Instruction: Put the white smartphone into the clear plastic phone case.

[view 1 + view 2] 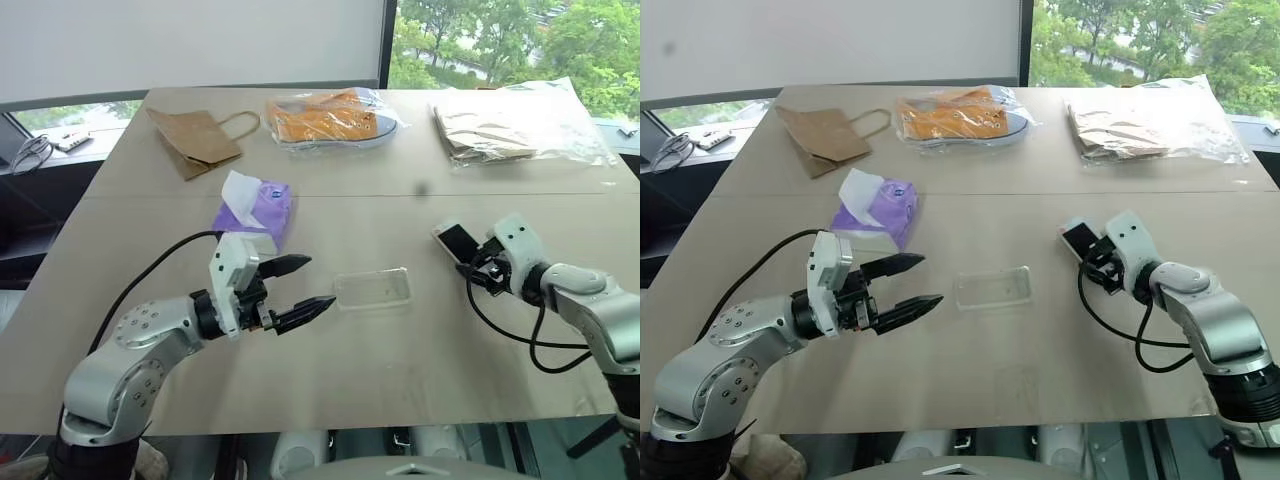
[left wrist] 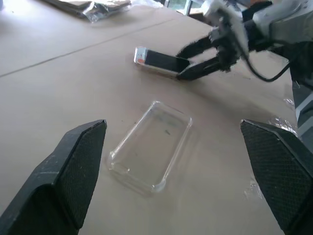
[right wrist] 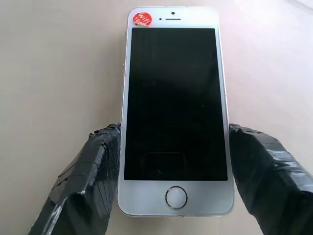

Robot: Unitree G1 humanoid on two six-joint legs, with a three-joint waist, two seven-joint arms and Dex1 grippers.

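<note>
table [image 1: 400, 400]: beige, seam across middle | window [image 1: 500, 40]: behind table's far edge, green trees outside | blind [image 1: 190, 40]: white, beside window

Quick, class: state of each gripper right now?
Left gripper: open, empty, near the case.
Right gripper: shut on the phone.

The white smartphone [image 3: 174, 112] had a glossy dark glass screen in a smooth white bezel, and the clear plastic phone case [image 2: 150, 145] was thin, transparent and shiny at its edges. The right gripper [image 3: 173, 181] fingers looked wrapped in creased matt black tape, the left gripper [image 2: 181, 171] pads finely textured black. The table [image 1: 400, 380] was smooth, matt beige, with a brown paper bag [image 1: 195, 138] and crinkly clear plastic bags [image 1: 520, 125].
</note>
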